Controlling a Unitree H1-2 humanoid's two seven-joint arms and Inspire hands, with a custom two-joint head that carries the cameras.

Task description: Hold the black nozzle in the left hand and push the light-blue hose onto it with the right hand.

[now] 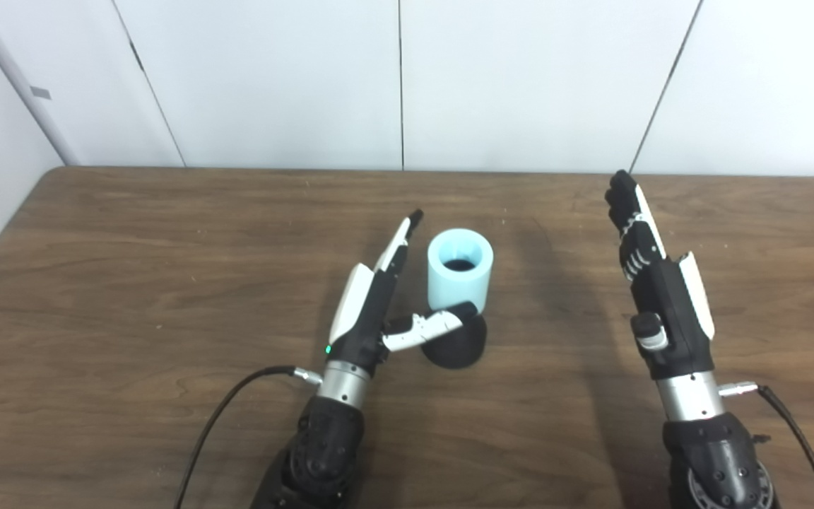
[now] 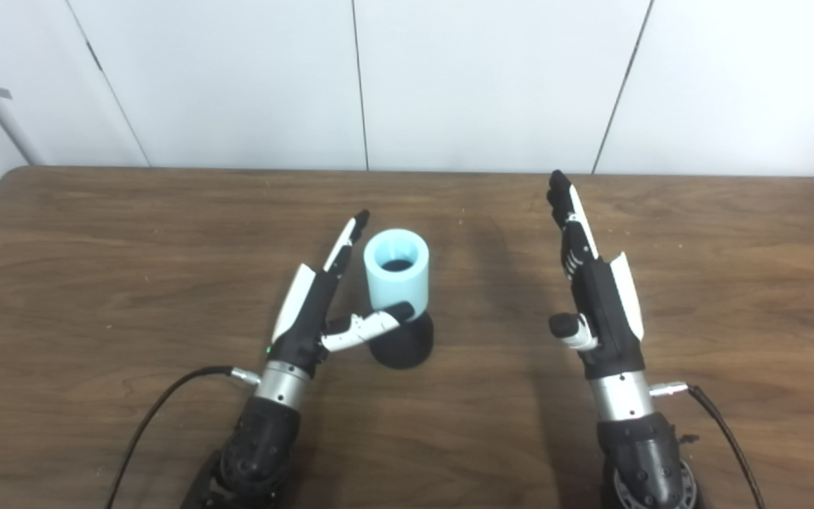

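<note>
A light-blue hose piece (image 1: 460, 267), a short upright tube, sits on top of the black nozzle (image 1: 458, 344), whose round base rests on the brown table. Dark shows inside the tube's open top. My left hand (image 1: 379, 297) is open just left of the pair, fingers stretched forward beside the hose, thumb reaching across in front where hose meets nozzle. Whether the thumb touches them I cannot tell. My right hand (image 1: 654, 283) is open and apart, well to the right, fingers straight and pointing away, holding nothing.
The wooden table (image 1: 131, 283) runs to white wall panels at the back. A black cable (image 1: 223, 417) trails from the left wrist and another cable (image 1: 795, 431) from the right wrist toward the near edge.
</note>
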